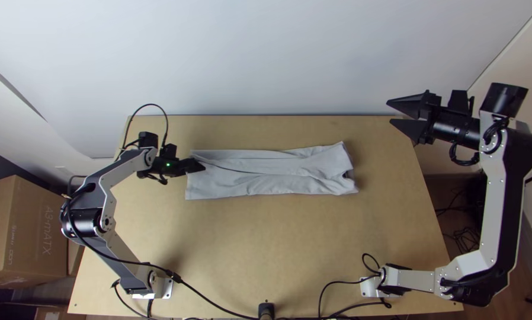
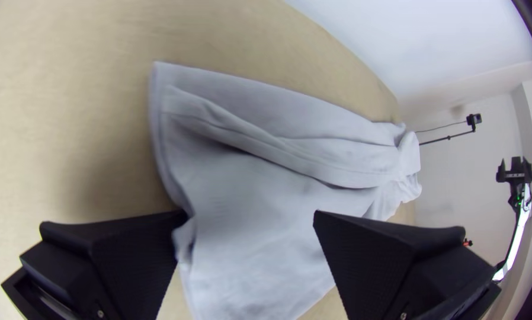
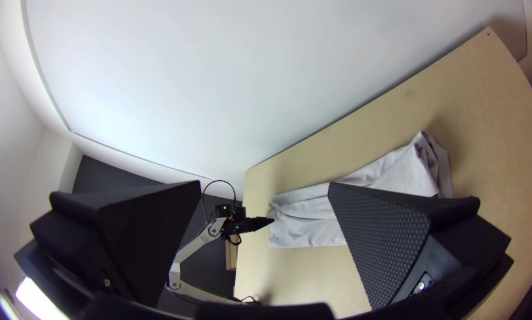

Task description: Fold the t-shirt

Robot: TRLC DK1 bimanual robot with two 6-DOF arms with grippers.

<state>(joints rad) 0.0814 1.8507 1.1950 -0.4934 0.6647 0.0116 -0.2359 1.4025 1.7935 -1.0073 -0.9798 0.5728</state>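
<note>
The grey t-shirt (image 1: 272, 175) lies folded into a long strip across the upper middle of the table, creased along its length and bunched at its right end. At its left end is my left gripper (image 1: 202, 166). In the left wrist view the left gripper (image 2: 251, 228) stands open over the t-shirt (image 2: 260, 207), one finger touching the cloth's rumpled end edge. My right gripper (image 1: 390, 112) is held open, away from the cloth, past the table's upper right corner. In the right wrist view the right gripper (image 3: 266, 189) has its fingers wide apart, the t-shirt (image 3: 396, 172) lying farther off.
The table (image 1: 266, 249) has bare wood around the cloth. A white wall (image 1: 266, 59) rises behind its far edge. Black cables (image 1: 218, 305) run along the near edge, and a cardboard box (image 1: 35, 231) stands left of the table.
</note>
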